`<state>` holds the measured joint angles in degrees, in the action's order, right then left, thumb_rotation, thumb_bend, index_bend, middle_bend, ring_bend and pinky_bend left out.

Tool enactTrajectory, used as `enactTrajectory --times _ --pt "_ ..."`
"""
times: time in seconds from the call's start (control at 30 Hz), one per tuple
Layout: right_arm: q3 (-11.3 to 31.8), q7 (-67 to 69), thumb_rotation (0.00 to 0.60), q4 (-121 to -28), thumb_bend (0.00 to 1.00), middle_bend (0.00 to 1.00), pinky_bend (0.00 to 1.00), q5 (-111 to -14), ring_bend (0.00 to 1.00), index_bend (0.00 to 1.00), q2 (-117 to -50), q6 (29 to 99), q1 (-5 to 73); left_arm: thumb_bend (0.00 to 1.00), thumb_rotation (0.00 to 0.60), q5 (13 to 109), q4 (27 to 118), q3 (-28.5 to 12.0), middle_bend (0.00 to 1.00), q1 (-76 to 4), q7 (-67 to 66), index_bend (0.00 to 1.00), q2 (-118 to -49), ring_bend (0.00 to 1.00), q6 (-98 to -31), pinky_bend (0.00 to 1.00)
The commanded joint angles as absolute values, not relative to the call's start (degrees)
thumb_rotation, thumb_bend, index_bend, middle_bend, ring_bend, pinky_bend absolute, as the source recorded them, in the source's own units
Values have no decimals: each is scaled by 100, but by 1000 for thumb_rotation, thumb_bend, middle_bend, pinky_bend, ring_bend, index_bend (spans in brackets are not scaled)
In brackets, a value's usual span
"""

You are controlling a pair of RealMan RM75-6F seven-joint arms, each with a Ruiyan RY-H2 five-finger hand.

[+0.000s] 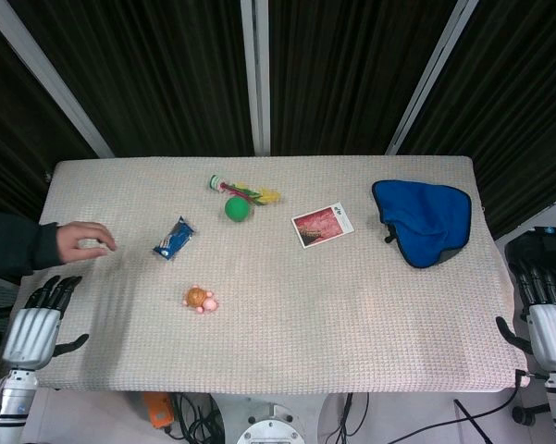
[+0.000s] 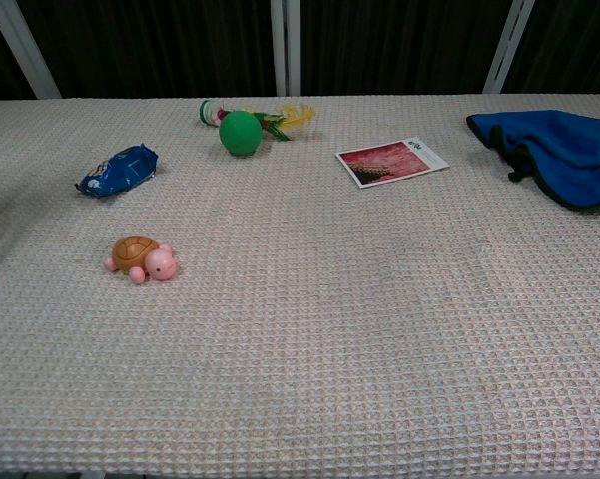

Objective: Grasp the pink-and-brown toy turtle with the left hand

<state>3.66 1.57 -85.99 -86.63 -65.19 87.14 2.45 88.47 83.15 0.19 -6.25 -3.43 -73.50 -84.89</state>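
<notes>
The pink-and-brown toy turtle (image 1: 201, 299) (image 2: 142, 257) lies upright on the woven tablecloth, left of the table's middle and toward the front. My left hand (image 1: 39, 326) hangs at the front left corner of the table, fingers spread, holding nothing, well to the left of the turtle. My right hand (image 1: 546, 319) sits past the table's right edge, fingers apart and empty. Neither hand shows in the chest view.
A blue snack packet (image 1: 174, 238) (image 2: 118, 170) lies behind the turtle. Farther back are a green ball (image 1: 237, 209) (image 2: 240, 133), a feathered shuttlecock (image 1: 243, 191), a pink card (image 1: 322, 225) (image 2: 391, 161) and a blue cloth (image 1: 426, 220) (image 2: 557, 150). A person's hand (image 1: 85, 241) rests on the left edge.
</notes>
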Motion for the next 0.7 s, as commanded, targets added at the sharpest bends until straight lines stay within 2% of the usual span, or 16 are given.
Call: enactTrajectory --times 0.03,0.47,0.7 --pt "362 156 600 -8596 216 0 0 -8670 0 0 -6520 8705 250 89 600 8848 8322 16 121 -625 -347 99 -7347 52 -8487 203" --pt "353 208 600 -8588 215 0 0 -8699 0 0 -6491 8770 214 89 600 8990 8480 42 122 -726 -477 99 -7322 52 -8375 203" --pt "344 211 600 -8591 215 0 0 -8709 0 0 -6459 8755 214 92 600 9237 8859 -56 135 -1208 -687 100 -7410 52 -7900 207"
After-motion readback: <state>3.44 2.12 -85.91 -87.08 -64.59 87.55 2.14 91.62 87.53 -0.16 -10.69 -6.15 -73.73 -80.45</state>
